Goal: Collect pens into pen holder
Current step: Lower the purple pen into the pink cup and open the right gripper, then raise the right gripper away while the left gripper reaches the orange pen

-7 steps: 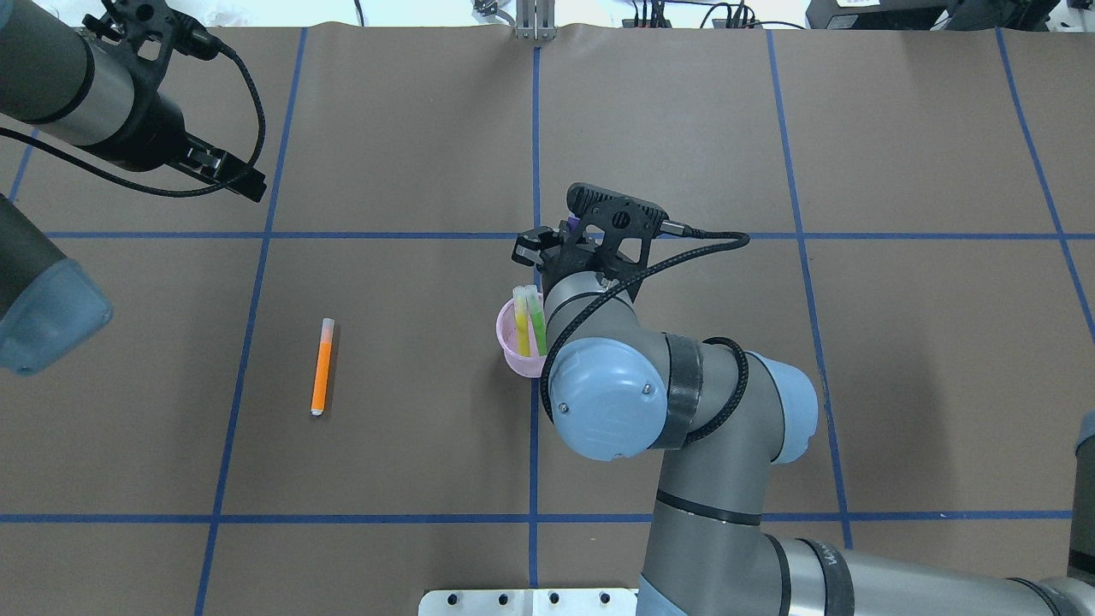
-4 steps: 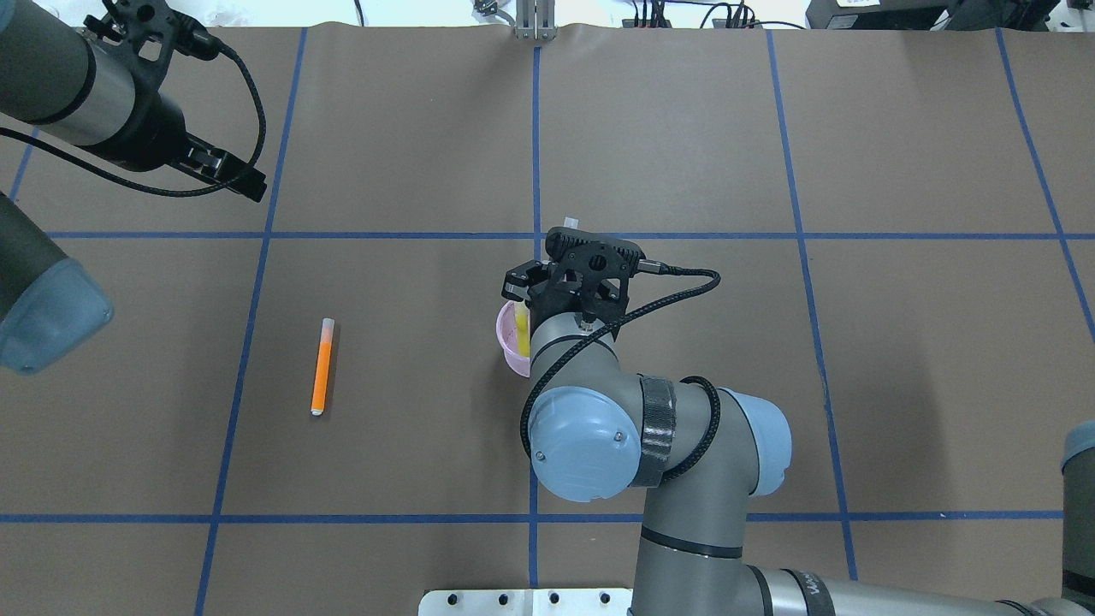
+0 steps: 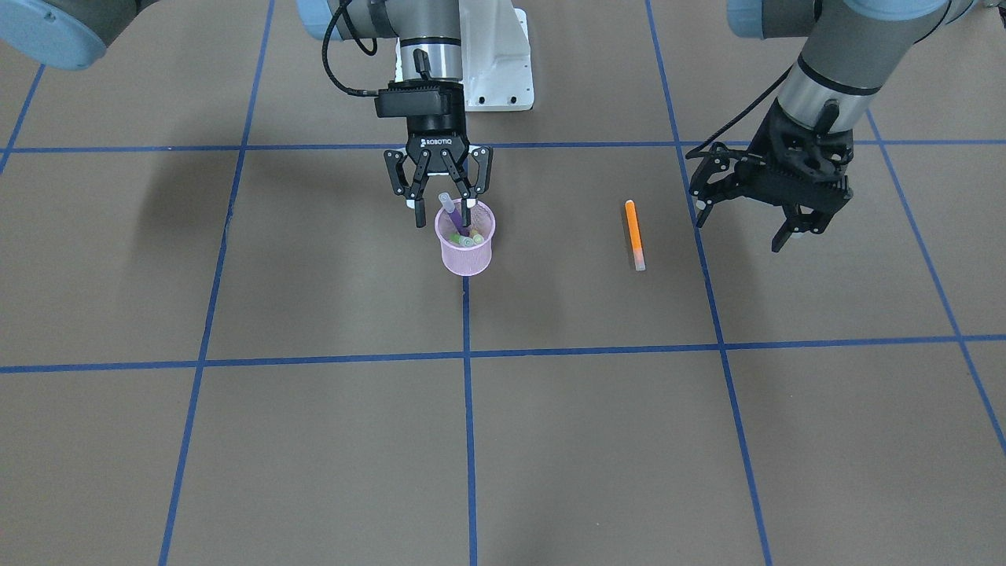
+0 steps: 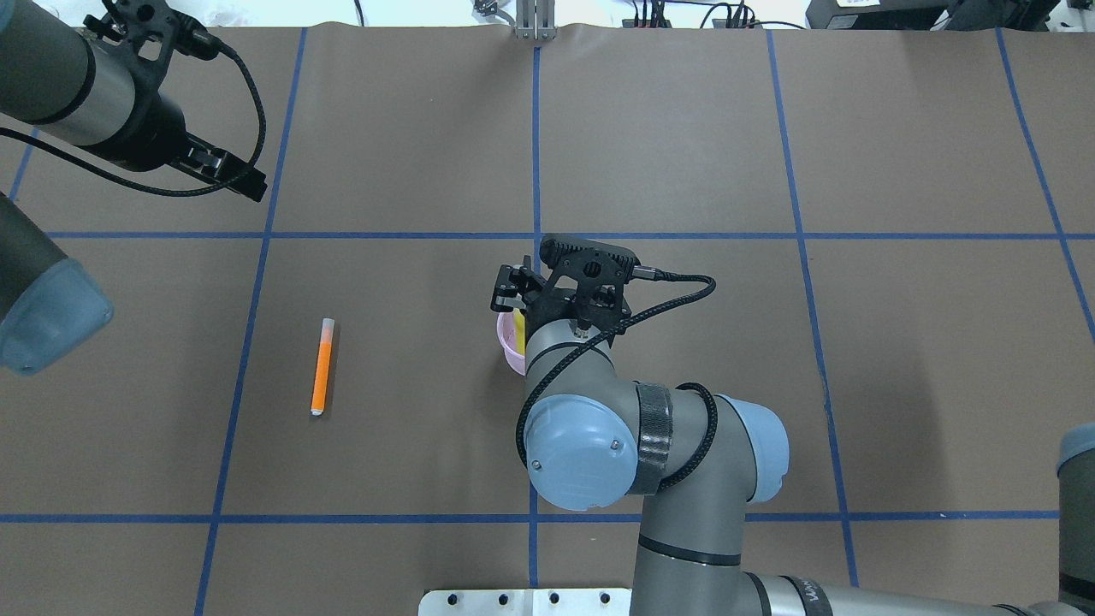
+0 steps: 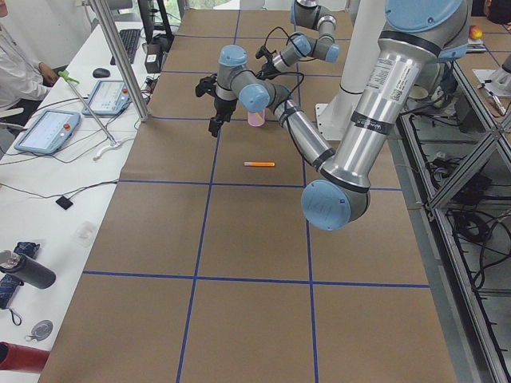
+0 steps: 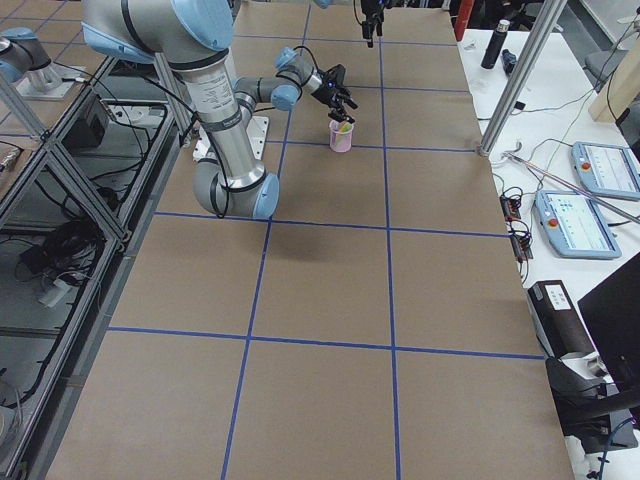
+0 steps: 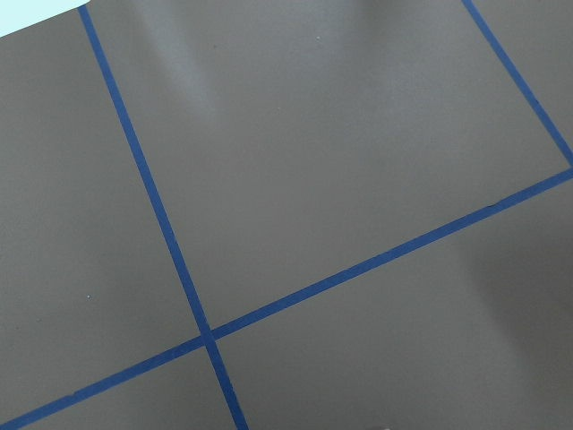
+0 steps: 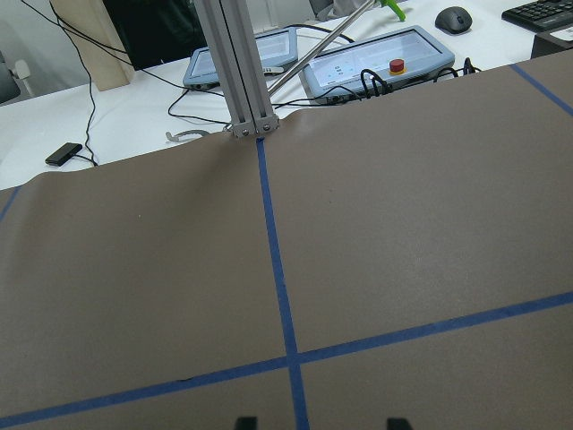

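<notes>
The pink mesh pen holder point(image 3: 465, 250) point(image 4: 508, 344) point(image 6: 341, 137) stands near the table's middle. A purple pen point(image 3: 451, 215) leans in it, cap up, beside green and yellowish pens point(image 3: 465, 238). My right gripper point(image 3: 441, 206) hovers just over the rim, open, its fingers spread either side of the purple pen without touching it. The overhead view hides most of the holder under my right wrist; only a yellowish pen point(image 4: 518, 323) peeks out. An orange pen point(image 3: 633, 234) point(image 4: 322, 366) lies flat on the table. My left gripper point(image 3: 740, 228) point(image 4: 229, 174) hangs open and empty beyond it.
Blue tape lines grid the brown table cover. The white robot base plate point(image 3: 495, 71) point(image 4: 513, 601) sits at the robot's edge. Past the far edge are a metal post point(image 8: 240, 67), tablets point(image 8: 376, 63) and a seated person point(image 5: 16, 72).
My right gripper carried the purple pen back over the holder and opened; the pen now stands in the holder. The left arm and the orange pen have not moved.
</notes>
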